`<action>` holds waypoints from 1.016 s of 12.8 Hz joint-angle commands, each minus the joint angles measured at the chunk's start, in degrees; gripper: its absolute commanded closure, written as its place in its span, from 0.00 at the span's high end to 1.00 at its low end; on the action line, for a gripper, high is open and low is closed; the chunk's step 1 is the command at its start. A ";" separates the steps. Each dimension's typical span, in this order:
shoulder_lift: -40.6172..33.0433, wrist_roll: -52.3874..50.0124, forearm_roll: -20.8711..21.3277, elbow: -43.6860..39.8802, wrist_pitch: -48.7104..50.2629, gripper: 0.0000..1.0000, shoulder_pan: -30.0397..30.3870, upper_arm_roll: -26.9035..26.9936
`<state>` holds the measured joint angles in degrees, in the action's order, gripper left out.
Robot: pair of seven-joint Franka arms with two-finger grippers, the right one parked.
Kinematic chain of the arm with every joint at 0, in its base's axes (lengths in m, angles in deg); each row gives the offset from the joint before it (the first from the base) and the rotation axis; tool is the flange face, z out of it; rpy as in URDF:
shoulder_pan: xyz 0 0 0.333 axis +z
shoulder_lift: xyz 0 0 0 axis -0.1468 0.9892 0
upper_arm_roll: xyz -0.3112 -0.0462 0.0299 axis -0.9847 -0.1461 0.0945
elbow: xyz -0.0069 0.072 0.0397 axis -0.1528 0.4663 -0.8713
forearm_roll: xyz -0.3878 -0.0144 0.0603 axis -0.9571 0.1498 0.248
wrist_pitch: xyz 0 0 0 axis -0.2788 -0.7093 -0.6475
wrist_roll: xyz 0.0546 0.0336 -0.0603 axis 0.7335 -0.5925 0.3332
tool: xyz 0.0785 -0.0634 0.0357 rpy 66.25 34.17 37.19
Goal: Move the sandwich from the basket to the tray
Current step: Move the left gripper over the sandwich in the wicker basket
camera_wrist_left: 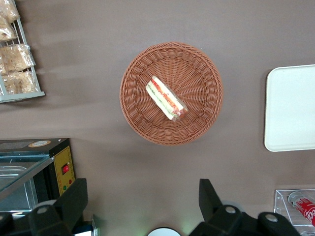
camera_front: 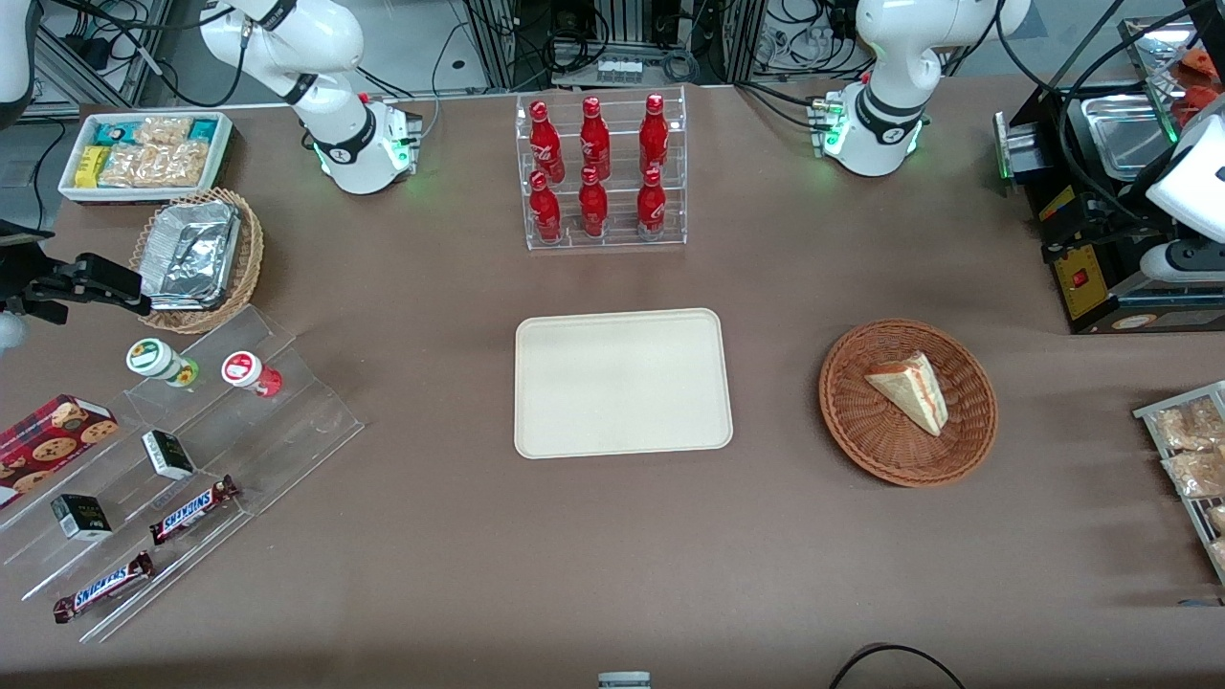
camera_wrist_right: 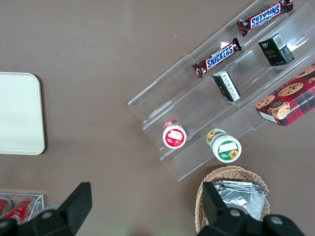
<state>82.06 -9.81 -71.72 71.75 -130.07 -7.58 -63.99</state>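
Snickers bars (camera_front: 103, 586) lie closest to the front camera, on the low steps of a clear acrylic stand (camera_front: 287, 421) toward the parked arm's end of the table. A little farther up that stand I see small dark boxes (camera_front: 80, 517), a cookie box (camera_front: 53, 435) and two round tubs (camera_front: 163, 362). Toward the working arm's end, at much the same depth, a wire rack of snack packets (camera_front: 1191, 459) sits at the table edge.

Farther in comes the basket (camera_front: 861, 450), round and reddish-brown. The sandwich (camera_front: 911, 389) lies inside it, roughly in the middle, on its side with the red and green filling edge showing in the left wrist view. The tray (camera_front: 622, 383) lies flat beside the basket, toward the parked arm's end and apart from it, with bare table between them.

My gripper (camera_wrist_left: 142, 199) hangs high over the table, a bit farther from the front camera than the basket, and touches nothing. Its two black fingers (camera_wrist_left: 74, 196) are spread wide, with only tabletop between them.

Farther still, a black appliance (camera_front: 1091, 277) stands near the working arm, a tan basket with crumpled foil (camera_front: 196, 254) sits at the parked arm's end, and a clear rack of red bottles (camera_front: 598, 172) stands farthest out in the middle.
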 commanded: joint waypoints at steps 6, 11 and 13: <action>2.52 -2.18 0.99 5.99 -7.71 1.00 -0.69 0.19; 4.63 -13.69 1.17 18.03 -20.81 1.00 -0.69 0.19; 4.36 -18.68 1.17 23.22 -27.40 1.00 -0.60 0.19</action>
<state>87.76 -23.76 -71.57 90.16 -152.82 -7.68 -64.01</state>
